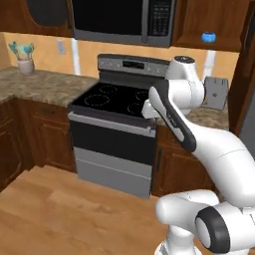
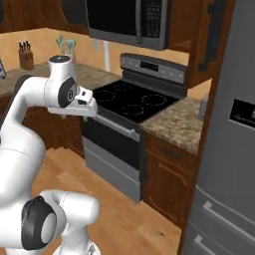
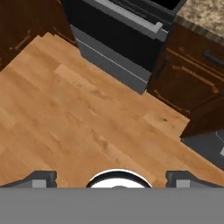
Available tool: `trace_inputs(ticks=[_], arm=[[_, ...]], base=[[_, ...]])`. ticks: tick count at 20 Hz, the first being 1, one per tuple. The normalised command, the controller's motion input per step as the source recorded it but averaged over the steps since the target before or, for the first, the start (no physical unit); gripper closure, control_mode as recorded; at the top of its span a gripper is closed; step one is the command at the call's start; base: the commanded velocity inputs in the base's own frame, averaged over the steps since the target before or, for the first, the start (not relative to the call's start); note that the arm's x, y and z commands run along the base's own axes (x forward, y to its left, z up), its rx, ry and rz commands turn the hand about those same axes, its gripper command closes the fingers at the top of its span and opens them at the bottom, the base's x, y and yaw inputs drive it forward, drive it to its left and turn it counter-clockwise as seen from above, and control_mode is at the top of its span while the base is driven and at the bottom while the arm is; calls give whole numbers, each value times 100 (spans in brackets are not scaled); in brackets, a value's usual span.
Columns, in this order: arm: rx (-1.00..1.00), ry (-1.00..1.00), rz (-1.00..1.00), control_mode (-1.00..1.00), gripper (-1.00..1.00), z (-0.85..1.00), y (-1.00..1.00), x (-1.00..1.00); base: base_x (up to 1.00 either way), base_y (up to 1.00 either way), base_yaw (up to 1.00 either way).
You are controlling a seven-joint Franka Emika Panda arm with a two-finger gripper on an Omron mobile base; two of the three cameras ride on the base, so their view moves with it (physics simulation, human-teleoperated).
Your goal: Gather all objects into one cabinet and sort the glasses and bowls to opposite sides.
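1. Kitchen cabinetry in dark wood is being shown in the left base view, with a black stove (image 1: 112,99) at center under a microwave (image 1: 122,20). A blue mug (image 1: 208,37) is being kept on a shelf of the open wall cabinet (image 1: 209,25) at 1 o'clock; a toaster (image 1: 216,92) is being seen at 3 o'clock.
2. Granite counter (image 2: 174,122) is being shown right of the stove in the right base view, beside a grey fridge (image 2: 229,149).
3. Wooden floor (image 3: 65,113) is being looked down on in the hand view; the gripper (image 3: 111,179) is being held wide apart, empty, at 6 o'clock.
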Motion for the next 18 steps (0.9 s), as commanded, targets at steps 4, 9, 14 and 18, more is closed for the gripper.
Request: trace_inputs(ticks=[4,9,14,18], arm=[[0,0,0,100,-100,0,0,0],[0,0,0,100,-100,0,0,0],[0,0,0,100,-100,0,0,0],[0,0,0,100,-100,0,0,0]], base=[[58,-5,-68],[62,2,-67],[94,27,-58],[100,66,-52]])
